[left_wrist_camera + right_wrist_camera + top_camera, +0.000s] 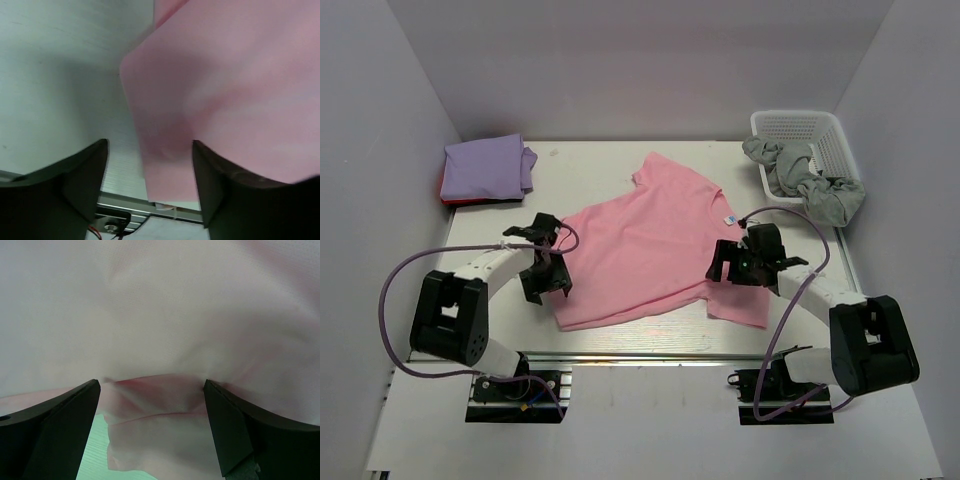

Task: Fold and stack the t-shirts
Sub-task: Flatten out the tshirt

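The light pink t-shirt (645, 245) lies spread flat in the middle of the table, with its small white neck label (728, 217) at the right. My left gripper (548, 272) is open over the shirt's left edge; in the left wrist view (150, 172) the pink cloth (225, 90) runs between the jaws. My right gripper (728, 262) is open over the shirt's right side; in the right wrist view (152, 410) rumpled pink cloth (160, 315) lies between the jaws. The lavender t-shirt (485, 166) lies folded on the red one (460, 201) at the back left.
A white basket (810, 140) stands at the back right with grey cloth (810, 180) hanging out of it onto the table. White walls close in the table on three sides. A metal rail (650, 357) runs along the near edge.
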`<state>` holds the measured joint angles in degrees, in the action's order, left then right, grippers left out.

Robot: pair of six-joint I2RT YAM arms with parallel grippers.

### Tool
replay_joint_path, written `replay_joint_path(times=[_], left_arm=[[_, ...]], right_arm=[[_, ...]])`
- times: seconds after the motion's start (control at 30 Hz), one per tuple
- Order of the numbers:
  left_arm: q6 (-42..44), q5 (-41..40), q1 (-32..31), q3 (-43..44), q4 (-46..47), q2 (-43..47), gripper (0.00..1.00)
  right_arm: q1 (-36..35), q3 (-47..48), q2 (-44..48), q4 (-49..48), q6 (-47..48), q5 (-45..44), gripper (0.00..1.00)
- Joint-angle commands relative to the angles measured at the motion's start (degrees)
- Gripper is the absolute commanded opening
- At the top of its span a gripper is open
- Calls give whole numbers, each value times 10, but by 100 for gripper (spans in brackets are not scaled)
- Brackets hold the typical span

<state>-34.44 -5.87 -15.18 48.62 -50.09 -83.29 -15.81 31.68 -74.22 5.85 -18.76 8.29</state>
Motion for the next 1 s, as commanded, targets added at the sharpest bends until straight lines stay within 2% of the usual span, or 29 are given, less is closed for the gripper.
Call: replay_joint_path(times=[0.0, 0.03, 0.07, 0.17, 0.53, 0.73, 0.8, 0.87, 0.93, 0.97], left_arm=[[-8, 5, -1, 0, 52, -21, 72], [-8, 14, -1, 0, 61, -30, 65], [0, 21, -1, 0, 82, -38, 46], [5, 26, -1, 27, 88, -63, 0], [61, 35, -1, 137, 98, -21, 0], [73, 14, 9, 211, 138, -96, 0], [78, 14, 9, 257, 114, -142, 0], [78, 14, 9, 264, 83, -159, 0], [78, 20, 9, 252, 75, -166, 19], [78, 15, 9, 230, 68, -159, 34]], right_arm=[[1, 9, -13, -13, 7, 10, 90], [1, 9, -15, -13, 18, 9, 90], [1, 9, -23, -13, 6, 9, 90], [1, 12, -38, -14, 4, 9, 90], [3, 36, -46, 7, 0, -31, 90], [4, 76, -101, 14, -17, -50, 90], [4, 94, -111, 23, -10, -42, 90], [4, 109, -122, 32, -7, -41, 90], [3, 118, -125, 34, 4, -44, 90], [6, 123, -129, 39, 6, -45, 90]])
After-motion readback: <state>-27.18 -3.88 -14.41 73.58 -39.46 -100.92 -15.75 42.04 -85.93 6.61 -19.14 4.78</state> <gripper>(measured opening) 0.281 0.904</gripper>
